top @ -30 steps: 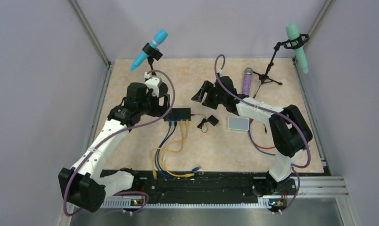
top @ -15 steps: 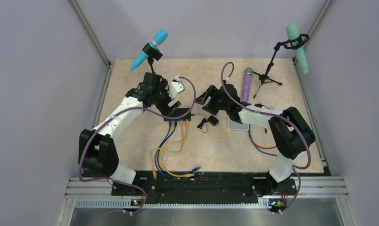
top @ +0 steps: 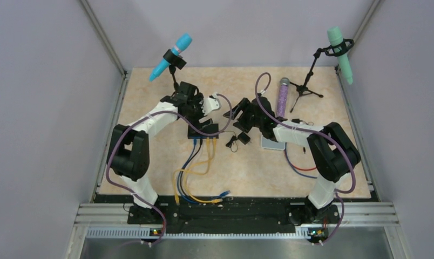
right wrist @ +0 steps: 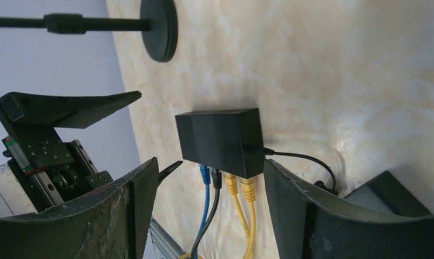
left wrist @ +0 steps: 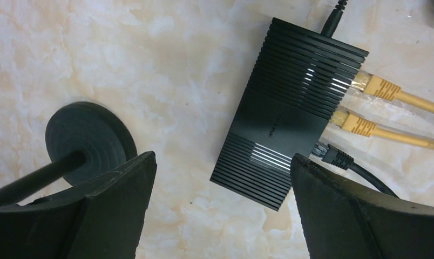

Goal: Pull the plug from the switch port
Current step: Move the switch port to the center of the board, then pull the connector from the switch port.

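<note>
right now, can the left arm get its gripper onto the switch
Probably yes. The left gripper hangs open above the switch, whose bare top shows between its fingers with nothing over it. The yellow plugs sit along one long edge, and the stand base sits off to the side.

**Left gripper (left wrist: 223,162) over the switch (left wrist: 287,116), fingers (left wrist: 117,199) spread wide**
The black ribbed switch lies on the marbled table (left wrist: 166,65), 2 yellow plugs (left wrist: 374,85) and 1 black plug (left wrist: 333,156) in its right edge. A round black stand base (left wrist: 90,135) sits at left.
</note>
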Tool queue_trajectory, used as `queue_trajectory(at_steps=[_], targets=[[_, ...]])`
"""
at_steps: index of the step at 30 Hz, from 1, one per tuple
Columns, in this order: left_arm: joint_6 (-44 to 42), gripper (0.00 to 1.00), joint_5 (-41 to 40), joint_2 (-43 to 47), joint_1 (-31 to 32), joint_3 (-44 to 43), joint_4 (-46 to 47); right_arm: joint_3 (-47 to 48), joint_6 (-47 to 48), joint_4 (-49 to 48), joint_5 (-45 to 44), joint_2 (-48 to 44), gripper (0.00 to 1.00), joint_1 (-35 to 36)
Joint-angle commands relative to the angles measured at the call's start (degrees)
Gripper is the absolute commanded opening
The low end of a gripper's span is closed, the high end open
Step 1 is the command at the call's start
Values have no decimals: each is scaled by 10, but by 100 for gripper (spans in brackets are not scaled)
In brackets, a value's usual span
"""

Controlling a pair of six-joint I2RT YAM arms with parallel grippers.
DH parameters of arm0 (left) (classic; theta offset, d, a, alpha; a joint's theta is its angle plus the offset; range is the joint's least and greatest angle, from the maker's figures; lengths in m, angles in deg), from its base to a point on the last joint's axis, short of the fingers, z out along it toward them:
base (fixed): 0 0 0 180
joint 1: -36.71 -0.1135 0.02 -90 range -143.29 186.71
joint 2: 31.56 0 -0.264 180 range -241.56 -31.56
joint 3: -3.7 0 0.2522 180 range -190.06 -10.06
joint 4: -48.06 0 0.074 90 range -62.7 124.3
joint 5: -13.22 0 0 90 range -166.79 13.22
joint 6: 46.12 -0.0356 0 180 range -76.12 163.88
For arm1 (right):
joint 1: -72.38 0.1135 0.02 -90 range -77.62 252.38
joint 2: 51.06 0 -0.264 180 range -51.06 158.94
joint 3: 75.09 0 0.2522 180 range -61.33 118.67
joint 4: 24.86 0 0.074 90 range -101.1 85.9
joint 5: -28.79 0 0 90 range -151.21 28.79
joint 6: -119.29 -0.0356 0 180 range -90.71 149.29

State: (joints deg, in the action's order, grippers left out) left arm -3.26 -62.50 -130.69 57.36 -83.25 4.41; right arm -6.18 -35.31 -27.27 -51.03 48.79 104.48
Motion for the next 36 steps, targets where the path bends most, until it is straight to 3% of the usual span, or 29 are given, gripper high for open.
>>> queue_trajectory(at_steps=[1, 11, 19, 29, 31, 36], targets=[[-54, 98, -8, -36, 12, -57, -19, -4, -34, 30, -63, -33, 70, -3], [-129, 99, 23, -71, 25, -75, -85, -27, -42, 13, -56, -38, 70, -13], [-121, 98, 62, -75, 29, -57, -110, -44, -50, -12, -29, -30, 70, -18], [-70, 98, -5, -103, 54, -47, -55, -45, -52, -27, -7, -26, 70, -21], [-64, 95, -10, -105, 55, -44, -53, -43, -52, -29, 4, -21, 70, -22], [-30, 78, -28, -97, 54, -31, -57, -49, -59, -38, 5, -15, 67, -22]])
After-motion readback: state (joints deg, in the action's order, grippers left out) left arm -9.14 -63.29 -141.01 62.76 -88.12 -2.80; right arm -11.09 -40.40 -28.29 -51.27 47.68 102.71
